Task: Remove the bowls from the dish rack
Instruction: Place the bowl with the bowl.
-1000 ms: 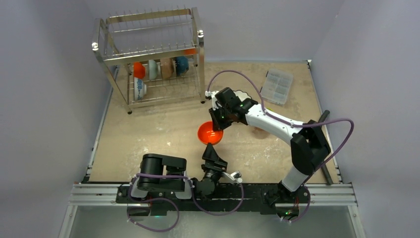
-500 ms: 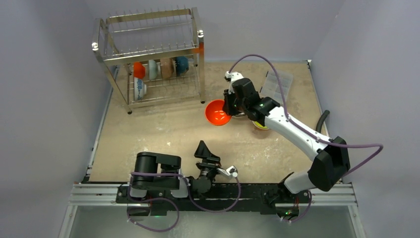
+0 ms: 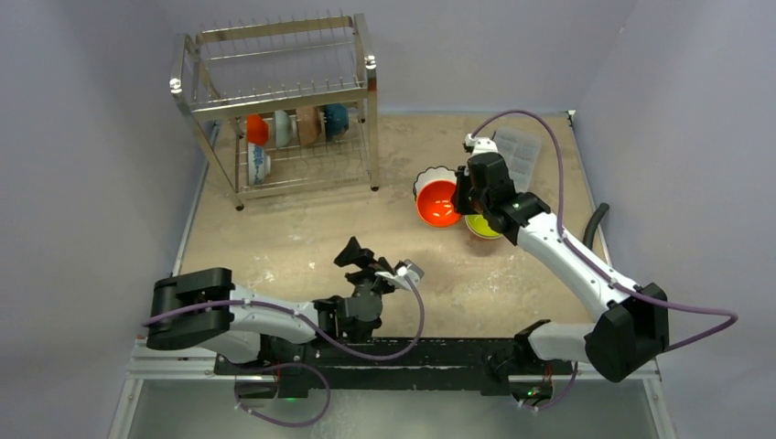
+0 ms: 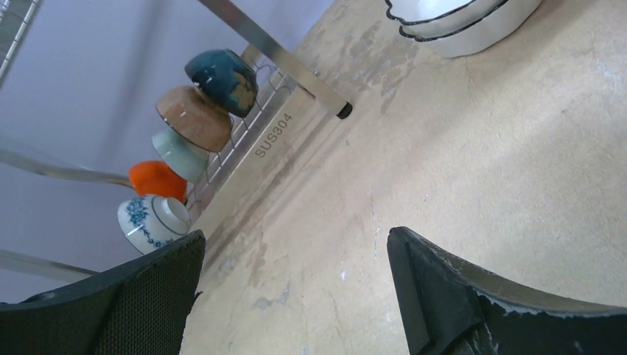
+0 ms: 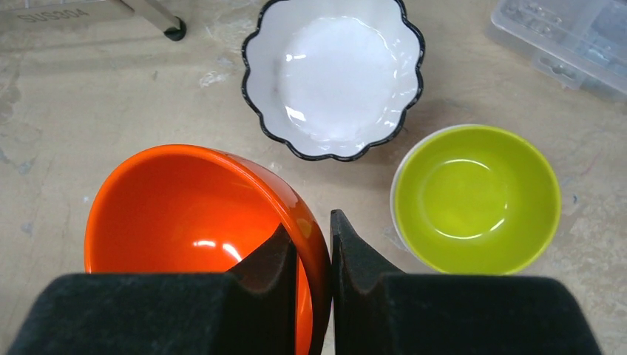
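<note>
The steel dish rack (image 3: 274, 101) stands at the far left, and its lower tier holds orange (image 3: 257, 129), pale (image 3: 281, 128), tan (image 3: 308, 125), teal (image 3: 335, 119) and blue-patterned (image 3: 259, 164) bowls. My right gripper (image 5: 313, 237) is shut on the rim of an orange bowl (image 5: 185, 214), one finger inside it and one outside. This bowl is beside a white scalloped bowl (image 5: 333, 74) and a yellow-green bowl (image 5: 473, 196) on the table. My left gripper (image 4: 296, 240) is open and empty above bare table, facing the rack (image 4: 281, 126).
A clear plastic compartment box (image 3: 517, 151) lies at the far right, behind the bowls. A black bar (image 3: 595, 224) runs along the table's right edge. Walls close in the back and both sides.
My right arm has carried the orange bowl from mid-table to the right, beside the white and yellow-green bowls. My left arm has reached forward from its base, gripper open.
</note>
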You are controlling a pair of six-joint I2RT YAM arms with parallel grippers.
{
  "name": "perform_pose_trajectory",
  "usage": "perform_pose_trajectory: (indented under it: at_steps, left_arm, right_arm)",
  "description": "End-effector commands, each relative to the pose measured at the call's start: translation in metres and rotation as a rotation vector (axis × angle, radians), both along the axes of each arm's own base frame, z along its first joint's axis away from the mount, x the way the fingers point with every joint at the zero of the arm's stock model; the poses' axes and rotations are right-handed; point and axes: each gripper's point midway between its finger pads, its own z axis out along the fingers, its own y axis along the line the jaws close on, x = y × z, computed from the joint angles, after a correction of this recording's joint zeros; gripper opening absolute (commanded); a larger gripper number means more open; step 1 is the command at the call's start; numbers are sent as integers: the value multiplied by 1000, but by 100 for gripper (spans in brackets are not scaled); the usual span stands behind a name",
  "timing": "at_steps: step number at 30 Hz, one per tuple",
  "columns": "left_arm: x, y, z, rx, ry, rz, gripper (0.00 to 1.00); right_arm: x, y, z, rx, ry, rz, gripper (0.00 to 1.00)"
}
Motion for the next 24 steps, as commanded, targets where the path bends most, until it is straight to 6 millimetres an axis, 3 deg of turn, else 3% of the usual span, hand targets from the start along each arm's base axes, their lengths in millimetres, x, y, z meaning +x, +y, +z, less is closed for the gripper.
perform_pose_trajectory:
  at_steps: [1,5,13,20,24]
  left_arm:
    - [8,3,-9,-76,100,6,91]
    - [21,11,-7,-186,173,28,91]
    - [49,55,0,-467,283,121,92]
    - [63,95,-11,-669,356,205,93]
    - [66,103,-15,-720,362,219,94]
  right_arm:
    - [6,-24,12,0,-68,-114,0]
    - [6,-48,5,-13,-76,-194,0]
    - [7,-98,-10,34,-93,-381,0]
    - [16,-120,-23,77,-116,-500,0]
    - [25,-126,-31,96,-111,-544,0]
